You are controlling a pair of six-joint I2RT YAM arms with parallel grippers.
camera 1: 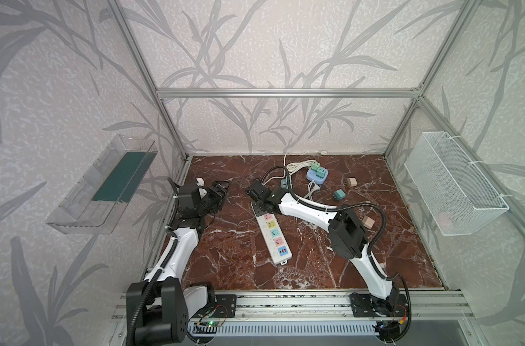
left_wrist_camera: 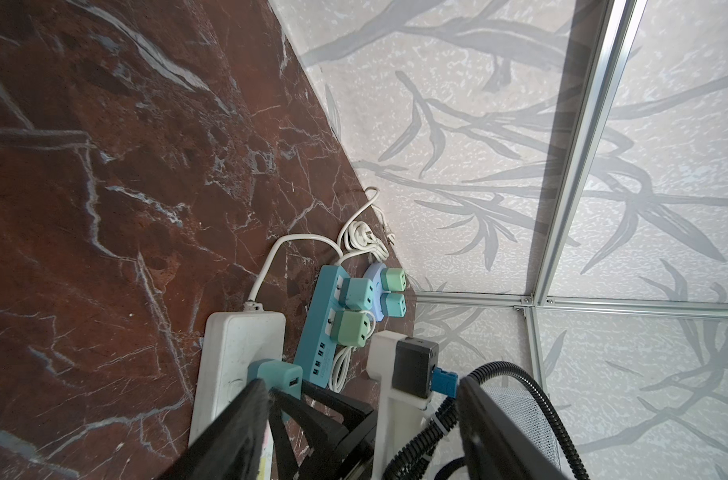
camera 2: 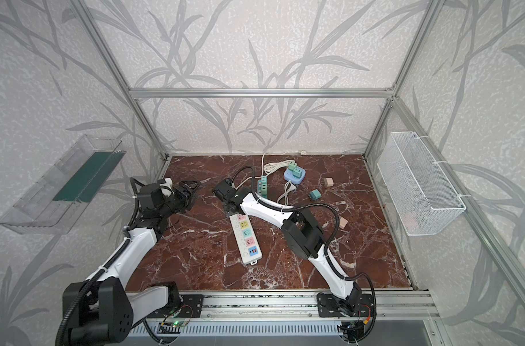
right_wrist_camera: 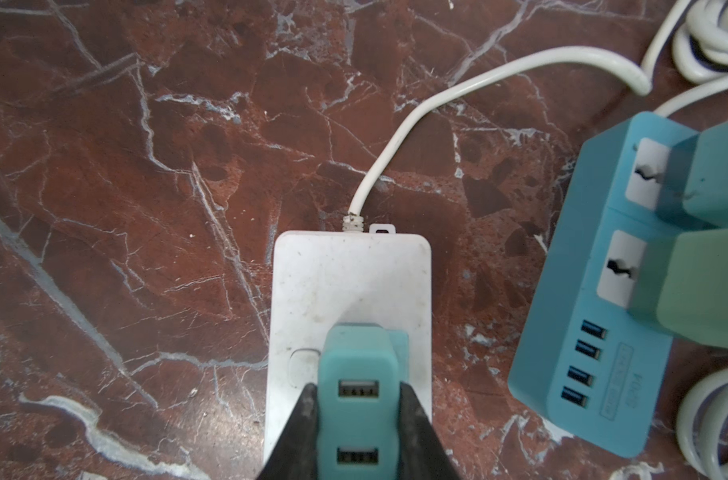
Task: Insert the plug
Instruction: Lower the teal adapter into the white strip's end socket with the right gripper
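Red-brown marble covers the bench (camera 1: 309,269), walled in by pale panels with a grey leaf pattern. We see a white power strip (camera 1: 273,236) lying near the middle, its cord end pointing toward the back wall. The right pincer (right_wrist_camera: 358,392) is clamped on a teal plug (right_wrist_camera: 356,357), one finger on each side. It holds the plug upright against the socket nearest the cord; whether the prongs are fully seated we cannot tell. The left pincer (camera 1: 221,189) hovers at the bench's left side, well apart from the strip, jaws spread and holding nothing. Just beside the white strip lies a teal strip (right_wrist_camera: 582,299) with two plugs in it. Farther back sits a pale blue hub (camera 1: 315,177) carrying two green plugs. A beige plug (camera 1: 351,181) lies loose to its right. A wire basket (camera 1: 453,182) hangs on the right wall.
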